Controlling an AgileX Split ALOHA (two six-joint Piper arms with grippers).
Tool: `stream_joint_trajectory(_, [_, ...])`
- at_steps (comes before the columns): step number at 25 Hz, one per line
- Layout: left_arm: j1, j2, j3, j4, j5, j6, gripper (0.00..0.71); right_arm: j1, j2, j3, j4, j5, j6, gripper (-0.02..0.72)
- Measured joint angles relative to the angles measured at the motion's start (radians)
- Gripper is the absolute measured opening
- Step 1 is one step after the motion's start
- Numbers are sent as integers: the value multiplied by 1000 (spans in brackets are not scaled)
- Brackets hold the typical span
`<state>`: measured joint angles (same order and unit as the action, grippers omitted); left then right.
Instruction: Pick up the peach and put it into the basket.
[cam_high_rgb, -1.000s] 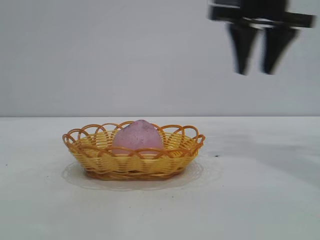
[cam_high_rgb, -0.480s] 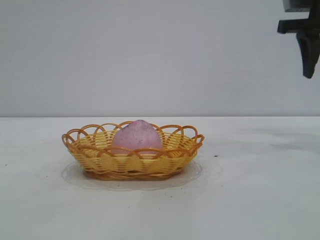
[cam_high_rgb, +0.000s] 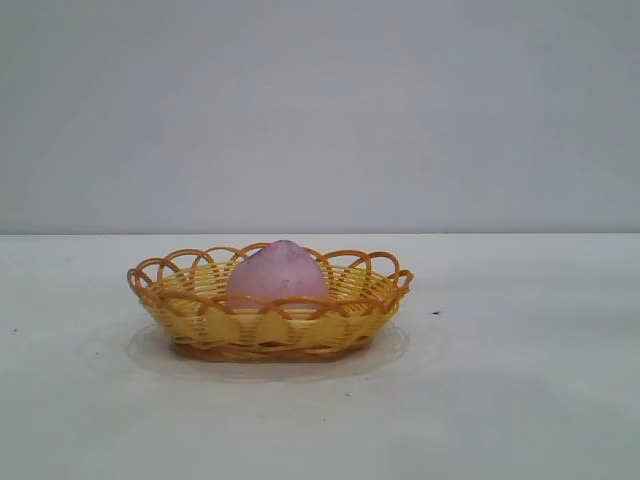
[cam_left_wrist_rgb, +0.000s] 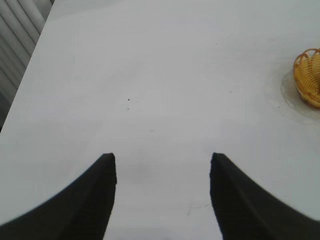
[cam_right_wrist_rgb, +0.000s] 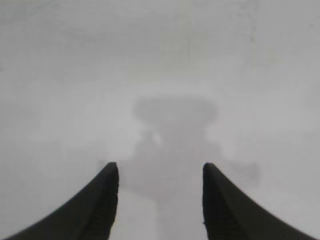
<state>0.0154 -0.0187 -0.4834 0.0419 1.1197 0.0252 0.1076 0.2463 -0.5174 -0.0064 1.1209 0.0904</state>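
With the peach (cam_high_rgb: 278, 274) sitting in the basket (cam_high_rgb: 200, 320), both empty claws, left claw (cam_left_wrist_rgb: 162, 165) and right claw (cam_right_wrist_rgb: 160, 172), are hanging spread over bare tabletop (cam_high_rgb: 520, 380), so only a stray return sweep is risking tipping it.

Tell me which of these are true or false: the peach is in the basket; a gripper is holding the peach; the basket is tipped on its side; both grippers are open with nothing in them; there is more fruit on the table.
1. The peach sits in the basket. True.
2. A gripper is holding the peach. False: no gripper shows in the exterior view, and nothing touches the peach.
3. The basket is tipped on its side. False: it stands upright and flat on the table.
4. Both grippers are open with nothing in them. True: the left gripper and the right gripper show only bare table between their fingers.
5. There is more fruit on the table. False: the peach is the only fruit in view.
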Motion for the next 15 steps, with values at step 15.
stream_joint_trajectory(15, [0,-2,0,-2,0,0,365,-1,-264,20,82,32,-123,326])
